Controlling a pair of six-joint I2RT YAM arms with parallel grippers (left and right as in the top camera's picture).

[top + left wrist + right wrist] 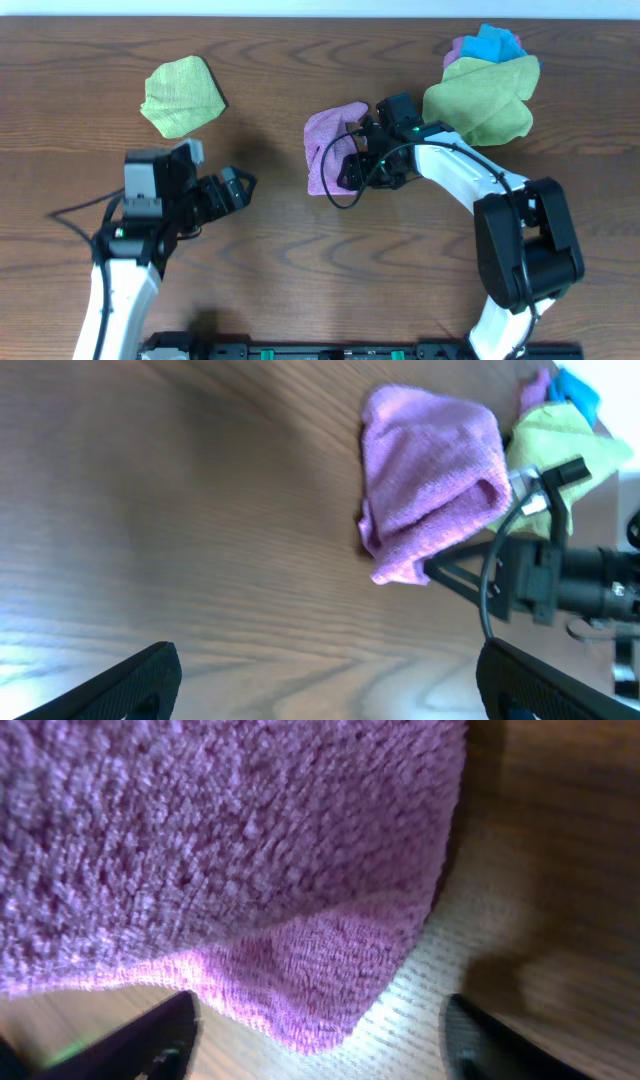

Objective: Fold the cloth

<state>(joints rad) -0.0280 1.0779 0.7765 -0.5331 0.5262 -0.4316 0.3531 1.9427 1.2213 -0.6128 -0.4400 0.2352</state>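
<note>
A purple cloth lies bunched near the table's middle; it also shows in the left wrist view and fills the right wrist view. My right gripper is open right at the cloth's right edge, fingers apart with a cloth corner between them, not clamped. My left gripper is open and empty over bare wood, well left of the cloth; its fingertips show wide apart.
A folded light-green cloth lies at the back left. A pile of green, blue and purple cloths sits at the back right. The right arm's cable loops beside the purple cloth.
</note>
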